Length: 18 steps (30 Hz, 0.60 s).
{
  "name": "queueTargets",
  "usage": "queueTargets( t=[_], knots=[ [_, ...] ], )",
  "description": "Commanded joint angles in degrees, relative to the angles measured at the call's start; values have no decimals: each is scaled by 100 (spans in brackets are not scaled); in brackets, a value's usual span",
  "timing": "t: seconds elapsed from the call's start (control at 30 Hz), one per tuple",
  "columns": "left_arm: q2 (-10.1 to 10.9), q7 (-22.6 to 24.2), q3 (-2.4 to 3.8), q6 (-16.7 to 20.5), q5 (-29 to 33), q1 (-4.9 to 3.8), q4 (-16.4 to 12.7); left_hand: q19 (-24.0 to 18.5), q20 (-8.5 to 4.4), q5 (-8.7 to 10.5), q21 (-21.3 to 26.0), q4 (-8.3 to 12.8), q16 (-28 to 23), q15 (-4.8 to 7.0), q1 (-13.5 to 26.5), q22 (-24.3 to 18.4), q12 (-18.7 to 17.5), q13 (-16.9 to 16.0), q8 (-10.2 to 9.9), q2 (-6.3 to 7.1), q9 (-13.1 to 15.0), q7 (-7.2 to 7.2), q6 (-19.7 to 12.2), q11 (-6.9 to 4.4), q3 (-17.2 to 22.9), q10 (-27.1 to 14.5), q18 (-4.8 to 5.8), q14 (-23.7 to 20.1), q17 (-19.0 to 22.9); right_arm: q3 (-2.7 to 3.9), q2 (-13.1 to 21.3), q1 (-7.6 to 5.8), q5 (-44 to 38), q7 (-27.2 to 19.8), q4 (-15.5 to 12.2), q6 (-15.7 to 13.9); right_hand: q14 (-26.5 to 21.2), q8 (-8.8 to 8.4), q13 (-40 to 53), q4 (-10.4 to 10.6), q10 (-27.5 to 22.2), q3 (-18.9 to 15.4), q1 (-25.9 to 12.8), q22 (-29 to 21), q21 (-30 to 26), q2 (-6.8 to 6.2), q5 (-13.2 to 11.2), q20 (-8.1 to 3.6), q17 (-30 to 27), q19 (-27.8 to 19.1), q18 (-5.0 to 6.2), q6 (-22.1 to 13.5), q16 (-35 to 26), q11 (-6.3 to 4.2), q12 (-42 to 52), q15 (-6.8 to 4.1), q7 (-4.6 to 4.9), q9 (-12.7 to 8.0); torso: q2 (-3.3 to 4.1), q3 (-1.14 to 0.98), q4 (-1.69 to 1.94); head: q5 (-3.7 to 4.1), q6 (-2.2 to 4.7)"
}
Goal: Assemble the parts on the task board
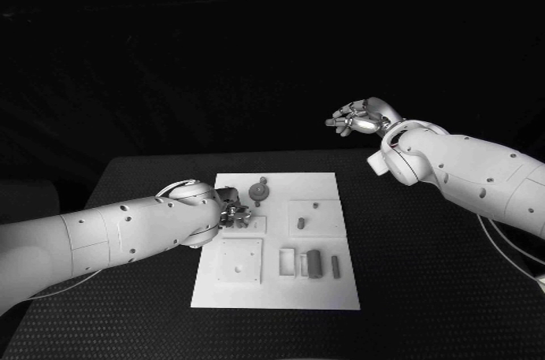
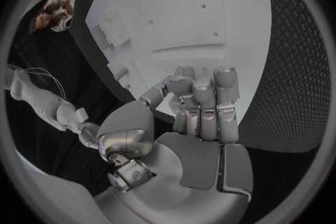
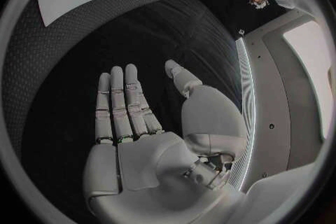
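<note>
My left hand [image 1: 233, 215] is down at the left edge of the task board [image 1: 278, 297], which lies mid-bench [image 1: 431, 297]. Its fingers [image 2: 203, 95] are curled together over the white plate; whether they pinch a small part I cannot tell. My right hand [image 1: 364, 116] hangs high beyond the board's far right corner, well apart from it, fingers [image 3: 126, 101] straight, apart and holding nothing. Grey parts sit on the board: a round knobbed piece [image 1: 260, 191] near the far edge and upright pegs [image 1: 315, 263] nearer me
</note>
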<state>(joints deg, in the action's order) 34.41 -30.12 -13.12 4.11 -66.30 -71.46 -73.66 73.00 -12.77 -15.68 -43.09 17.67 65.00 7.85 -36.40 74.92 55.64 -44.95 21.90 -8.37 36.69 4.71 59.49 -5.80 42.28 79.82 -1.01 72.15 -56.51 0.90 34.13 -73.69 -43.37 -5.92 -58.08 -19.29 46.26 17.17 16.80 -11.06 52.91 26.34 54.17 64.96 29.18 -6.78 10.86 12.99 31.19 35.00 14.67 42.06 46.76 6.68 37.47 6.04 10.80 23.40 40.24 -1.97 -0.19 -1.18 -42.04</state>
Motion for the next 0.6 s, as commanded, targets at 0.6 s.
queueTargets(
  t=[0.6],
  knots=[
    [53, -49, -59, -536, -25, 131, -165, 29, -28, 361, -30, -118, 92, 26, -92, 110, 60, 6, -134, 50, -57, -389, 698, 17, 169, -52, -324, -71, 60, 3, 29, 10, 26, -63, -20, 82, -18, 21, -19, 21, -613, -23, -14, 15, -27, 38, 1, -12, 19, -41, -73, 96, -46, 212, -16, 36, 185, -14, 2, 0, -1, 19, -15]
  ],
)
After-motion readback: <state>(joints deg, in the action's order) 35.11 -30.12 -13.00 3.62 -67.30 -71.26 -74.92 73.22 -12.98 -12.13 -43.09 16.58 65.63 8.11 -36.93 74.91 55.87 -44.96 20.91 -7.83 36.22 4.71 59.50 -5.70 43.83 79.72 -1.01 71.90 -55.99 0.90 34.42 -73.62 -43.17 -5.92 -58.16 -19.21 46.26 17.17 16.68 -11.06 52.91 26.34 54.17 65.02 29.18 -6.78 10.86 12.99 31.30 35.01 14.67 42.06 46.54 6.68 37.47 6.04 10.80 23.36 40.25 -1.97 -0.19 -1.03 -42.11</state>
